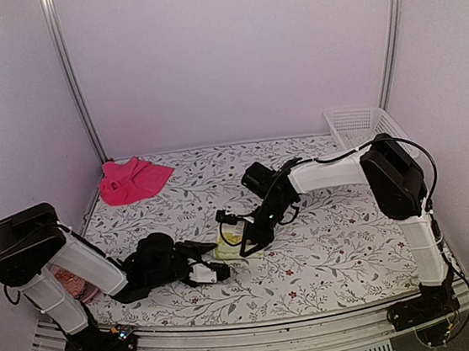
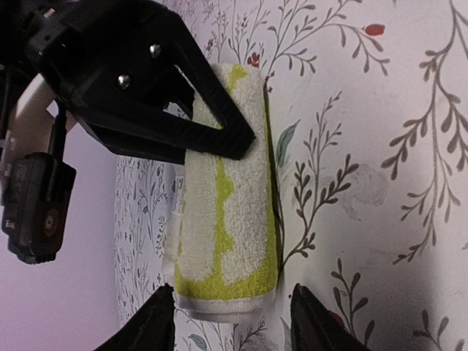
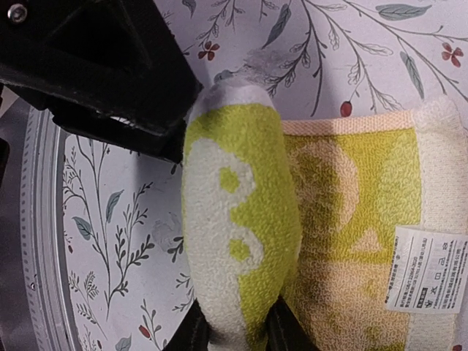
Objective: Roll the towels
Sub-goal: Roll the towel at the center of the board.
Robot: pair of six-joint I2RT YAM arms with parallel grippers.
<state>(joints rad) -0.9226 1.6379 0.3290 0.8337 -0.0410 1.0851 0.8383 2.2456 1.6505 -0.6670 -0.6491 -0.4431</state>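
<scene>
robot lab enclosure: plain white walls [image 1: 229,49], metal frame posts [image 1: 74,84], floral-covered table [image 1: 344,248], base rail [image 1: 262,342].

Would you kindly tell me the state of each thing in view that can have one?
yellow-green towel: partly rolled, the flat end with the label not rolled up.
pink towel: crumpled, unrolled, untouched at the far left.
right gripper: shut on the yellow-green towel's roll.
left gripper: open, fingers on either side of the roll's end.
white basket: upright at the far right.
</scene>
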